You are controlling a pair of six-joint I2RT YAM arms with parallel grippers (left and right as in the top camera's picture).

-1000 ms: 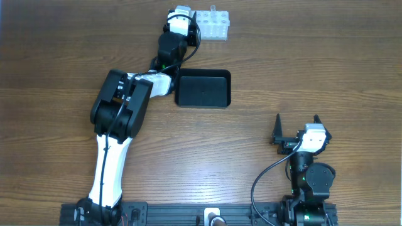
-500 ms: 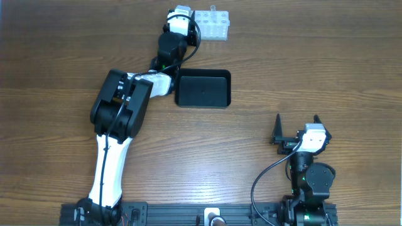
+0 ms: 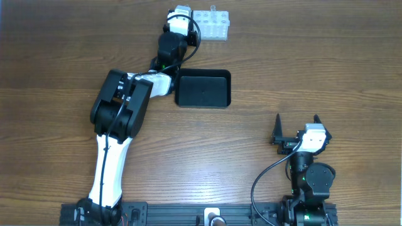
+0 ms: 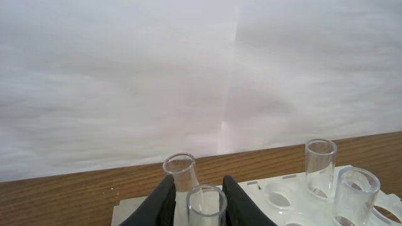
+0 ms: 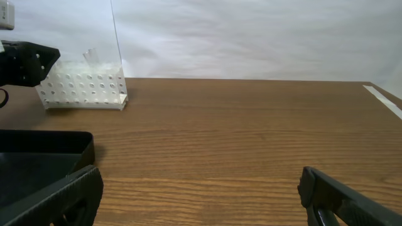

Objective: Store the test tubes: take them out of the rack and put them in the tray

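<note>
The left gripper was closing around a test tube standing in the rack (other tubes stood nearby). The right gripper sat wide open, well apart from the tray.

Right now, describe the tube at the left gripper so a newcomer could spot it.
Find the white rack at the table's far edge, beyond the black tray. Go to the rack end where the left gripper sits: it is the tube right in that gripper. Unlike it, the neighbour stands just beyond the gripper, and two other tubes stand farther along the rack.
</note>
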